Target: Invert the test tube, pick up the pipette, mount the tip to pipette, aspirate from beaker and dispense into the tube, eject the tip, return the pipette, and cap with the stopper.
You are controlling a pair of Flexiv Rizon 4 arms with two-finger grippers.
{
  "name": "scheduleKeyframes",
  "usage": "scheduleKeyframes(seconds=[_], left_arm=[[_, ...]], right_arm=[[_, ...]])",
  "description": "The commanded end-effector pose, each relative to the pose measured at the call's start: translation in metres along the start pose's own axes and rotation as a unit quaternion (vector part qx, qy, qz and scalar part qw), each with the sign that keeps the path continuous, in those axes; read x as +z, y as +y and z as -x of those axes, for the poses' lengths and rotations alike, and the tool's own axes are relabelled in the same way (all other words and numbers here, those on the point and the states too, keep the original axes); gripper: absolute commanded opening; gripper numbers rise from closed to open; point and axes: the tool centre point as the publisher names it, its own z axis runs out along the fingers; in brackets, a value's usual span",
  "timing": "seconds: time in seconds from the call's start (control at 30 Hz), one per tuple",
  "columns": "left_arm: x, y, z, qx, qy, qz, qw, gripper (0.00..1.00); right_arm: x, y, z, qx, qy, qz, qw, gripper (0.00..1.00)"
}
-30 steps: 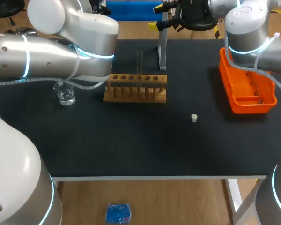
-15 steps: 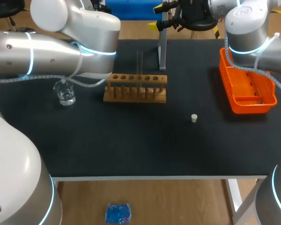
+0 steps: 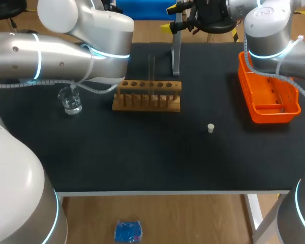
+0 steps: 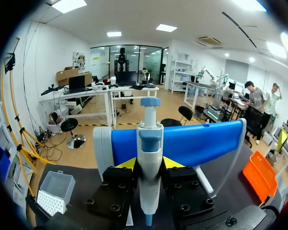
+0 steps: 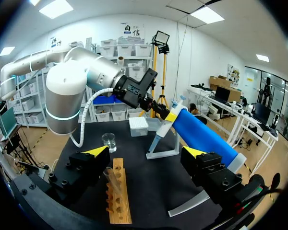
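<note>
My left gripper (image 4: 150,165) is shut on the white and blue pipette (image 4: 150,158), whose plunger end points ahead of the fingers. From the right wrist view the left gripper (image 5: 159,111) holds the pipette (image 5: 164,128) tilted, its lower end at the white stand (image 5: 161,151). My right gripper (image 5: 144,160) stands wide open with nothing between its fingers, above the wooden rack (image 5: 117,199) and its upright test tube (image 5: 110,179). In the head view the rack (image 3: 147,96) holds the tube (image 3: 151,66). The beaker (image 3: 71,101) sits left of it, and the white stopper (image 3: 210,128) lies to the right.
An orange tray (image 3: 269,96) lies at the table's right side. A white tip box (image 4: 55,191) stands at the far left. The white pipette stand (image 3: 176,51) rises behind the rack. A blue padded bar (image 4: 192,141) runs along the table's far edge.
My left arm has shifted slightly to the right in the head view. The right arm, rack, beaker and stopper have stayed put.
</note>
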Motion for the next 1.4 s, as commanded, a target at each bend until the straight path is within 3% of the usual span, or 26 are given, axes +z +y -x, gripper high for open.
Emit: scheduleKeyframes(seconds=[0.03, 0.6, 0.63, 0.67, 0.7, 1.17, 1.3, 1.4], left_arm=[[0.001, 0.0, -0.001, 0.001, -0.002, 0.002, 1.0, 0.0], [-0.002, 0.025, -0.019, -0.003, 0.003, 0.015, 1.0, 0.01], [-0.002, 0.027, -0.02, -0.004, 0.004, 0.017, 1.0, 0.42], [-0.001, 0.028, -0.02, -0.005, 0.004, 0.018, 1.0, 0.65], [-0.001, 0.03, -0.02, -0.007, 0.003, 0.019, 1.0, 1.0], [-0.018, 0.022, -0.025, -0.006, 0.004, 0.007, 1.0, 1.0], [-0.032, 0.016, -0.031, 0.001, 0.015, -0.003, 1.0, 1.0], [-0.045, 0.013, -0.038, 0.007, 0.049, -0.005, 0.999, 1.0]], right_arm=[[-0.001, 0.0, 0.0, 0.0, 0.001, -0.001, 1.0, 1.0], [-0.001, 0.0, 0.0, 0.0, 0.001, -0.001, 1.0, 1.0], [-0.001, 0.0, 0.0, 0.0, 0.001, -0.001, 1.0, 1.0], [-0.001, 0.0, 0.0, 0.0, 0.001, -0.001, 1.0, 1.0], [-0.001, 0.0, 0.0, 0.0, 0.001, -0.001, 1.0, 1.0], [-0.001, 0.0, 0.0, 0.0, 0.001, -0.001, 1.0, 1.0], [-0.001, 0.0, 0.0, 0.0, 0.001, -0.001, 1.0, 1.0], [-0.001, 0.0, 0.0, 0.0, 0.001, -0.001, 1.0, 1.0]])
